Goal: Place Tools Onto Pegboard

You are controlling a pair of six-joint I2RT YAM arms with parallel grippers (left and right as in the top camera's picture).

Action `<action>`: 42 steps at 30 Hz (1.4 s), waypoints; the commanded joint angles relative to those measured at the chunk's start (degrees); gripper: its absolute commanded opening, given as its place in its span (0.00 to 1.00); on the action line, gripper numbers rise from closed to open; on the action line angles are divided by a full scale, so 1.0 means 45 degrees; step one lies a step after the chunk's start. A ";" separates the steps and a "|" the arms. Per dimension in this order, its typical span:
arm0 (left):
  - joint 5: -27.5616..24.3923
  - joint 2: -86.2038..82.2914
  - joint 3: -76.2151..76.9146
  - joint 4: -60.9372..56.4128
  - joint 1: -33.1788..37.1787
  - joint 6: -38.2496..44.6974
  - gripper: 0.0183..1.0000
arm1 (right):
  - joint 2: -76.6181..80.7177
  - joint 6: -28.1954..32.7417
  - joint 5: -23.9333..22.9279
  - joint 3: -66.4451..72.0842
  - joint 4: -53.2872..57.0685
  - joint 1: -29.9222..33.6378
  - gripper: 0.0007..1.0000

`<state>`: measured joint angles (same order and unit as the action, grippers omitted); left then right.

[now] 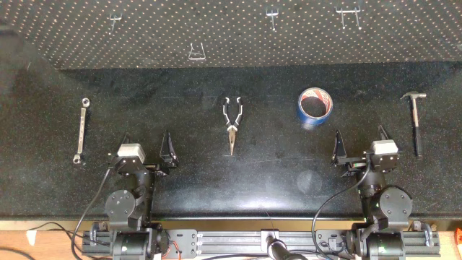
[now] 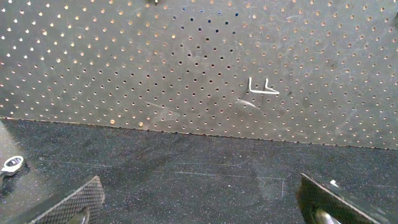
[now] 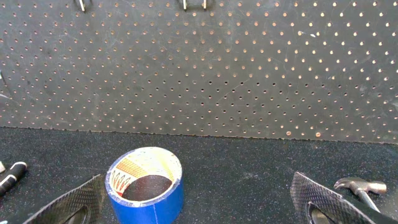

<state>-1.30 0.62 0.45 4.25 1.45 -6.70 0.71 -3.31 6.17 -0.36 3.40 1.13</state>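
A silver wrench [image 1: 81,131] lies on the black table at the left; its end [image 2: 12,164] shows in the left wrist view. Needle-nose pliers [image 1: 232,122] lie in the middle, and one handle tip [image 3: 12,175] shows in the right wrist view. A blue tape roll [image 1: 315,106] [image 3: 145,185] stands right of centre. A hammer [image 1: 415,123] [image 3: 360,188] lies at the far right. The pegboard [image 1: 238,29] [image 2: 186,62] [image 3: 217,68] carries metal hooks [image 1: 196,51] [image 2: 261,88]. My left gripper [image 1: 146,150] [image 2: 199,208] and right gripper [image 1: 359,146] [image 3: 199,208] rest low near the front, both open and empty.
More hooks [image 1: 271,16] hang higher on the pegboard, with another pair [image 1: 348,14] to the right and one [image 1: 114,19] at the left. The table's front edge [image 1: 231,215] runs just ahead of the arm bases.
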 commanded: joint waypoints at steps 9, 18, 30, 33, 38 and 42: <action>-0.0845 1.0190 0.8660 0.5357 0.4143 0.2652 0.99 | -0.0146 0.0087 0.0209 0.0024 0.0053 0.0068 0.98; -0.0078 2.1255 1.6718 1.2318 0.8024 0.7529 1.00 | -0.0146 0.0087 0.0209 0.0024 0.0053 0.0068 0.98; 0.0869 2.6903 2.0633 1.3260 0.8068 0.8947 1.00 | -0.0146 0.0087 0.0209 0.0024 0.0053 0.0068 0.98; 0.1015 2.7093 2.0633 1.3250 0.8014 0.9321 1.00 | -0.0146 0.0092 0.0209 0.0024 0.0053 0.0068 0.98; 0.1054 2.7360 2.0633 1.3187 0.7995 0.9578 1.00 | -0.0146 0.0087 0.0209 0.0024 0.0053 0.0068 0.98; 0.1054 2.7583 2.0633 1.3158 0.7995 0.9607 1.00 | -0.0146 0.0087 0.0204 0.0024 0.0058 0.0068 0.98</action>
<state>2.68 122.69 91.98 63.57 37.56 35.57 0.47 -3.31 6.20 -0.38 3.42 1.13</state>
